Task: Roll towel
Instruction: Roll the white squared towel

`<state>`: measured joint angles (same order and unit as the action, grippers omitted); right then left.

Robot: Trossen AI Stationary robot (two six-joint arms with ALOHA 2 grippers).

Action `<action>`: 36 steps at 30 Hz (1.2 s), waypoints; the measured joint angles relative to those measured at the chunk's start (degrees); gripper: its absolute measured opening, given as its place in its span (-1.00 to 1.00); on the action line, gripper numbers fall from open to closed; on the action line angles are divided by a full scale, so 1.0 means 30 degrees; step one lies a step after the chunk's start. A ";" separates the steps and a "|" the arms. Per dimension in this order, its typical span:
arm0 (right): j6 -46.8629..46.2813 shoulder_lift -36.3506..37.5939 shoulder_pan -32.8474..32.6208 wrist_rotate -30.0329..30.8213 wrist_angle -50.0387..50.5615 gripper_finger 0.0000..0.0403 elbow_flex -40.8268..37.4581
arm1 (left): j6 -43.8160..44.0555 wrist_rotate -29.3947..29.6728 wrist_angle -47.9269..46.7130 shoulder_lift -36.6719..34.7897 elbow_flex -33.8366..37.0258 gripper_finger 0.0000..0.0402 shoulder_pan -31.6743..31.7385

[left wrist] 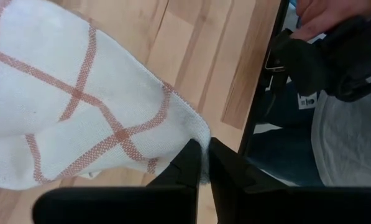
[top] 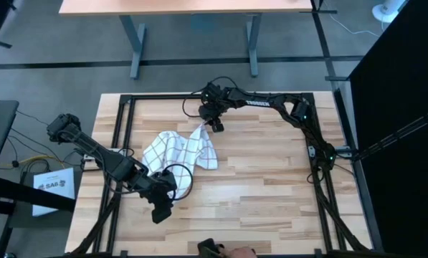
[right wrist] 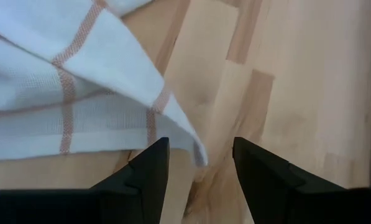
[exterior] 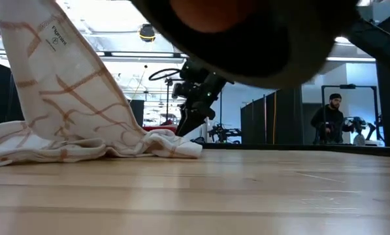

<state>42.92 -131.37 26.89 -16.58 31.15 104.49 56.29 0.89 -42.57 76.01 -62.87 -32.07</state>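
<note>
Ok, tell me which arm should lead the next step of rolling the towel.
Left, probably. The left gripper is already shut on a corner of the towel. The right gripper is open beside the far edge, gripping nothing.

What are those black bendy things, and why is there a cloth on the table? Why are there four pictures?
The black bendy things are two robot arms, each ending in a two-finger pincher. The four pictures come from four cameras: one looks down from above, one sits low at table height, and one rides on each arm's wrist.

On the wooden table lies a white towel with thin crossing lines, crumpled for now. The left gripper has pinched a corner of the towel and lifts it, as the low camera shows. The right gripper is open, right beside another towel corner but holding nothing. A person stands far back in the room.
</note>
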 joint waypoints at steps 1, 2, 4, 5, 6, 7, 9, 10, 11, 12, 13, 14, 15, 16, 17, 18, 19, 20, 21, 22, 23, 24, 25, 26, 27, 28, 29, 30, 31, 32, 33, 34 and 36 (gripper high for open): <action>0.0006 0.0000 -0.0006 0.0000 0.0002 -0.18 0.0000 | -0.0095 0.0014 0.0007 0.0000 0.0000 -0.96 0.0083; 0.0007 -0.0005 -0.0007 0.0001 -0.0002 -0.18 -0.0007 | -0.0224 0.0028 0.0007 0.0000 0.0000 -0.96 0.0165; 0.0135 -0.0030 -0.0042 0.0000 -0.0137 -0.18 -0.0007 | -0.0467 0.0077 0.0007 0.0000 0.0000 -0.96 0.0300; 0.0267 -0.0051 -0.0087 0.0002 -0.0295 -0.18 -0.0007 | -0.0559 0.0079 0.0012 0.0000 0.0000 -0.96 0.0367; 0.0336 -0.0051 -0.0087 0.0007 -0.0370 -0.19 -0.0007 | -0.0652 0.0079 0.0013 0.0004 0.0000 -0.96 0.0448; 0.0372 -0.0058 -0.0087 0.0007 -0.0393 -0.21 -0.0007 | -0.0722 0.0079 0.0012 0.0004 0.0000 -0.96 0.0491; 0.0730 -0.0087 -0.0095 0.0007 -0.0455 -0.24 -0.0007 | -0.0867 0.0079 0.0015 0.0002 0.0000 -0.96 0.0515; 0.0921 -0.0087 -0.0109 0.0007 -0.0443 -0.25 -0.0007 | -0.0894 0.0079 0.0008 0.0007 0.0000 -0.96 0.0515; 0.1142 -0.0087 -0.0109 0.0007 -0.0446 -0.27 -0.0007 | -0.0894 0.0079 0.0014 0.0007 0.0000 -0.96 0.0515; 0.1357 -0.0087 -0.0109 0.0011 -0.0430 -0.28 -0.0007 | -0.0894 0.0079 0.0015 0.0007 0.0000 -0.96 0.0515; 0.1607 -0.0087 -0.0109 0.0015 -0.0389 -0.30 -0.0007 | -0.0897 0.0079 0.0010 0.0007 0.0000 -0.96 0.0515; 0.1823 -0.0087 -0.0109 0.0015 -0.0331 -0.31 -0.0007 | -0.0890 0.0075 0.0015 0.0007 0.0000 -0.96 0.0515; 0.1954 -0.0087 -0.0109 0.0021 -0.0303 -0.32 -0.0007 | -0.0884 0.0079 0.0015 0.0007 0.0000 -0.96 0.0515; 0.2077 -0.0095 -0.0109 0.0028 -0.0289 -0.32 -0.0007 | -0.0879 0.0071 0.0015 0.0007 0.0000 -0.96 0.0515; 0.2197 -0.0095 -0.0109 0.0029 -0.0261 -0.32 -0.0007 | -0.0879 0.0071 0.0015 0.0007 0.0000 -0.96 0.0515; 0.2229 -0.0095 -0.0109 0.0029 -0.0259 -0.32 -0.0007 | -0.0901 0.0071 0.0015 0.0007 0.0000 -0.96 0.0515; 0.2217 -0.0095 -0.0109 0.0081 -0.0260 -0.33 -0.0007 | -0.0971 0.0071 0.0009 0.0007 0.0000 -0.96 0.0515; 0.2062 -0.0095 -0.0161 0.0260 -0.0245 -0.33 -0.0007 | -0.1022 0.0071 0.0011 0.0015 0.0000 -0.96 0.0515; 0.1687 -0.0077 -0.0212 0.0541 -0.0029 -0.33 0.0091 | -0.1025 0.0071 0.0012 0.0015 0.0000 -0.96 0.0515; 0.1236 -0.0056 -0.0247 0.0592 0.0566 -0.33 0.0405 | -0.1016 0.0067 0.0013 0.0019 0.0000 -0.96 0.0515; 0.0881 -0.0041 -0.0304 0.0598 0.1194 -0.33 0.0820 | -0.1010 0.0064 0.0007 0.0022 0.0000 -0.96 0.0515; 0.0537 0.0001 -0.0401 0.0605 0.1800 -0.33 0.1307 | -0.1010 0.0064 0.0000 0.0022 0.0000 -0.96 0.0515; 0.0251 0.0078 -0.0506 0.0605 0.2429 -0.33 0.1741 | -0.1010 0.0064 0.0007 0.0022 0.0000 -0.96 0.0515; 0.0071 0.0102 -0.0648 0.0623 0.3052 -0.33 0.2129 | -0.1003 0.0057 -0.0007 0.0022 0.0000 -0.96 0.0515; -0.0233 0.0077 -0.0791 0.0851 0.3491 -0.33 0.2488 | -0.1003 0.0051 -0.0007 0.0022 0.0000 -0.96 0.0515; -0.0546 0.0020 -0.0948 0.1041 0.3818 -0.33 0.2763 | -0.1009 0.0049 0.0013 0.0022 0.0000 -0.96 0.0515; -0.0776 -0.0031 -0.1116 0.1071 0.3961 -0.32 0.2846 | -0.1025 0.0044 -0.0003 0.0022 0.0000 -0.96 0.0515; -0.0806 -0.0068 -0.1308 0.1116 0.3969 -0.32 0.2849 | -0.1025 0.0022 -0.0015 0.0022 0.0000 -0.96 0.0515; -0.0756 -0.0087 -0.1483 0.1192 0.3868 -0.32 0.2849 | -0.1032 -0.0005 -0.0006 0.0022 0.0000 -0.96 0.0515; -0.0647 -0.0087 -0.1635 0.1327 0.3772 -0.32 0.2849 | -0.1051 -0.0009 -0.0013 0.0022 0.0000 -0.96 0.0524; -0.0445 -0.0098 -0.1763 0.1482 0.3761 -0.31 0.2865 | -0.1120 -0.0032 -0.0027 0.0022 0.0000 -0.96 0.0581; -0.0278 -0.0272 -0.1879 0.1732 0.3691 -0.31 0.2910 | -0.1174 -0.0170 -0.0015 0.0022 0.0000 -0.96 0.0635; -0.0161 -0.0579 -0.1940 0.2171 0.3882 -0.31 0.2917 | -0.1185 -0.0265 -0.0022 0.0029 0.0000 -0.96 0.0646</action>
<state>42.43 -133.11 21.07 -10.07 42.79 113.24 52.73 0.10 -42.63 76.09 -62.87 -30.13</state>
